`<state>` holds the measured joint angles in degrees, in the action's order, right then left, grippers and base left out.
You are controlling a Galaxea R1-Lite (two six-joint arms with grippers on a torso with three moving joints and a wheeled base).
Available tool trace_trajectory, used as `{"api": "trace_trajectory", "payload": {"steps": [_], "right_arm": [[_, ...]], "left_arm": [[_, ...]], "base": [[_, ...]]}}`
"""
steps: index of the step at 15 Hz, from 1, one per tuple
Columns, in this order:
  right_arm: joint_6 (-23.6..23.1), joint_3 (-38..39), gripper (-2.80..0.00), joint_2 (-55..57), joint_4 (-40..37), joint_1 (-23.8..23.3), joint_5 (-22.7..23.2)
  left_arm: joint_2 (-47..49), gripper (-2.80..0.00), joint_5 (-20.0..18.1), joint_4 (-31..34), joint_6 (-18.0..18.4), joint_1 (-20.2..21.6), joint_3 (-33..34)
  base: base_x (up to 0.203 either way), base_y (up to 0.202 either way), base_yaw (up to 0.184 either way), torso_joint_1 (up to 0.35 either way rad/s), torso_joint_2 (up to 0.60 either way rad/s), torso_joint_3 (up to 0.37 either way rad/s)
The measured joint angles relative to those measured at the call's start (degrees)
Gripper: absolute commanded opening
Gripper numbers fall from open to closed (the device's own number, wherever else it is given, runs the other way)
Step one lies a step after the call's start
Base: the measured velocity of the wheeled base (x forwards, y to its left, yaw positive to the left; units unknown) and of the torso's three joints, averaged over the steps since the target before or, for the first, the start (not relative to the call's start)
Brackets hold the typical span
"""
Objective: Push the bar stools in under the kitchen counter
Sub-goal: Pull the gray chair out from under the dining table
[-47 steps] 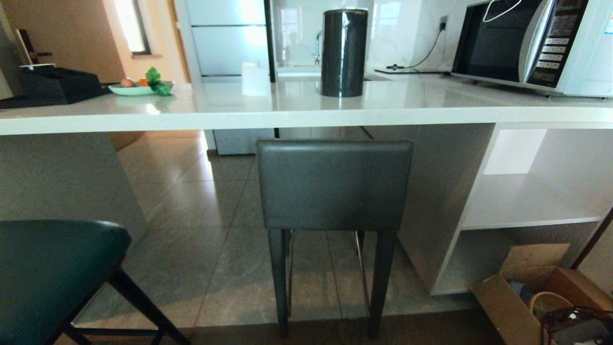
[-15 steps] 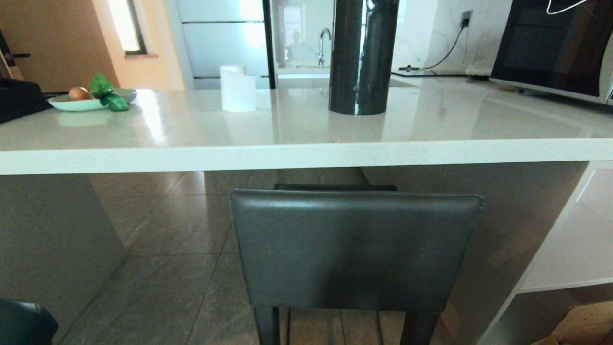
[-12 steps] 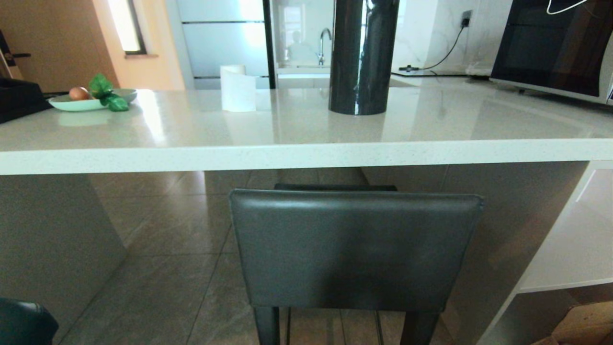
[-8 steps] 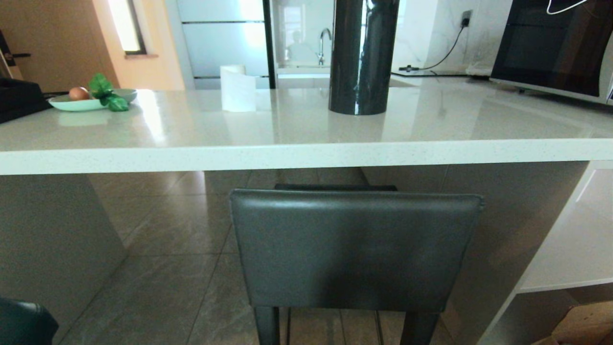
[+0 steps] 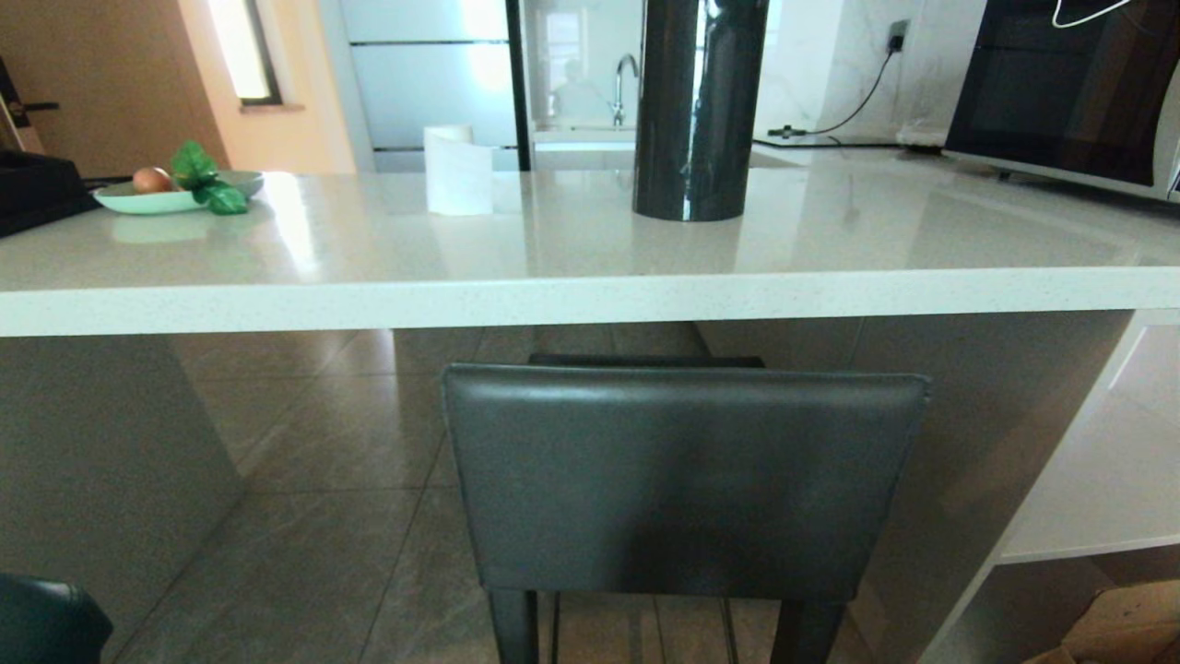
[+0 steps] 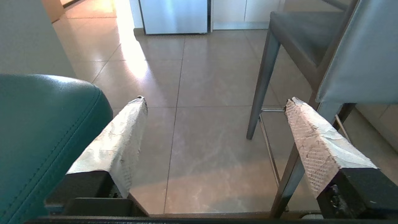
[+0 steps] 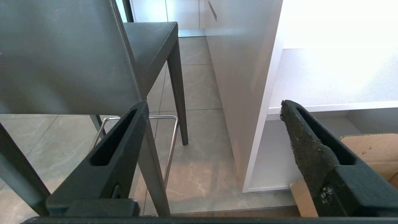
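The dark grey bar stool (image 5: 687, 480) stands straight ahead, its rectangular back just below the front edge of the white speckled kitchen counter (image 5: 590, 300) and its seat under the slab. The teal bar stool (image 5: 46, 622) shows only as a corner at the lower left, out from the counter. In the left wrist view the teal stool (image 6: 40, 130) lies beside my open left gripper (image 6: 214, 104), with the grey stool (image 6: 348, 62) on the other side. My right gripper (image 7: 213, 107) is open and holds nothing, with the grey stool's back (image 7: 62, 56) close beside it. Neither arm shows in the head view.
On the counter stand a tall black cylinder (image 5: 696, 111), a white roll (image 5: 456, 171), a plate with an egg and greens (image 5: 171, 189) and a microwave (image 5: 1069, 88). White open shelves (image 5: 1102, 470) and a cardboard box (image 7: 370, 155) are to the right. The white slab end leg (image 5: 92, 470) stands at the left.
Since about three seconds ago the whole view has closed in on the counter and grey stool. Over the last second nothing in the head view has shifted.
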<state>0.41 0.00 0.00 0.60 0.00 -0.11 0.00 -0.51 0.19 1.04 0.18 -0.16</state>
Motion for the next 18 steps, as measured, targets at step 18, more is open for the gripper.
{"api": "trace_trajectory", "payload": {"steps": [18], "right_arm": [[3.02,-16.76,0.0,10.26,-1.54,1.69,19.31]], "left_arm": [[6.33,0.0,-13.55,2.59,-1.34,-0.47,-15.62]], "base": [[0.0,0.0,0.0,0.0,0.0,0.0]]}}
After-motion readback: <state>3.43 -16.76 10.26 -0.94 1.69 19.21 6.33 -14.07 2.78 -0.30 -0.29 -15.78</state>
